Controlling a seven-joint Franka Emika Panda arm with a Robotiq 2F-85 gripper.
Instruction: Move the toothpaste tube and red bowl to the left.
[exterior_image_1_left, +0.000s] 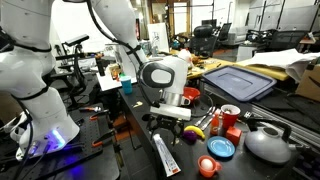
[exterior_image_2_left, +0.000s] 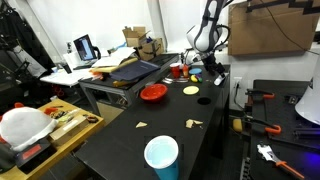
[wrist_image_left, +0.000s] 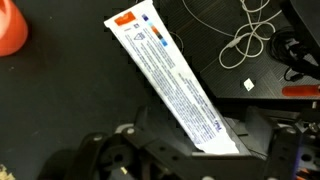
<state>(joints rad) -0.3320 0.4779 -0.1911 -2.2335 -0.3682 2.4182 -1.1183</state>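
Hovering over the black table (exterior_image_1_left: 190, 160), the claw (exterior_image_1_left: 172, 112) is holding its jaws spread wide and pinching nothing. Directly beneath it the toothpaste tube (wrist_image_left: 170, 85) is lying flat on the table. In the wrist view its long axis is running diagonally from upper left to lower right, with the lower right end sitting between the open jaws; which end is carrying the cap cannot be told. A red block and a blue one are showing at the upper left end, and lines of fine print are running lengthwise down the white body, too blurred to read. An orange-red round thing (wrist_image_left: 10, 30) is sitting near that end, and a white cable (wrist_image_left: 245, 40) is curling well apart. The red bowl (exterior_image_2_left: 153, 93) is resting farther along the table in an exterior view
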